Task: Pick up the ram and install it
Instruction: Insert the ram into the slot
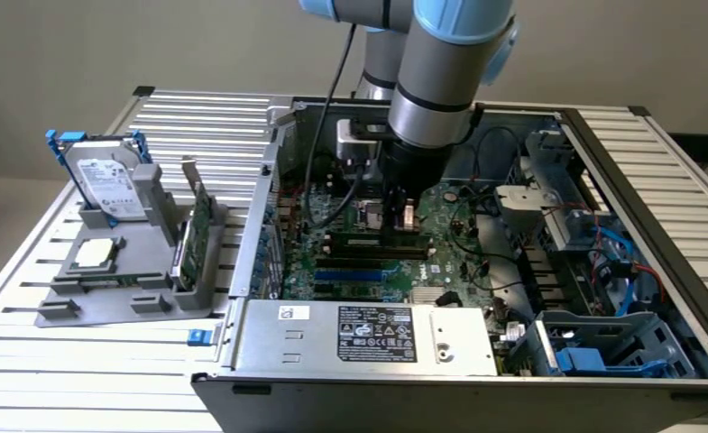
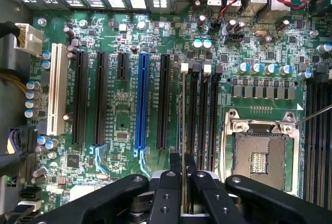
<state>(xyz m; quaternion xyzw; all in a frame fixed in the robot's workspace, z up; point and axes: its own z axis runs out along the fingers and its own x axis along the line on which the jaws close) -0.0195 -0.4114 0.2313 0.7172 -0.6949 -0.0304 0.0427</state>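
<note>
One ram (image 2: 183, 125) (one hard drive (image 1: 107, 180))

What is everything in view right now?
computer case: one, grey, open on the slatted table
motherboard: one, green, inside the case
ram: one, edge-on, over the black memory slots
hard drive: one, silver, upright in the grey holder, exterior view's left
green card: one, metal bracket, upright in that holder
power supply: one, silver, case's near edge
arm: one, silver and blue, reaching into the case
gripper: one, black, shut on the ram
</note>
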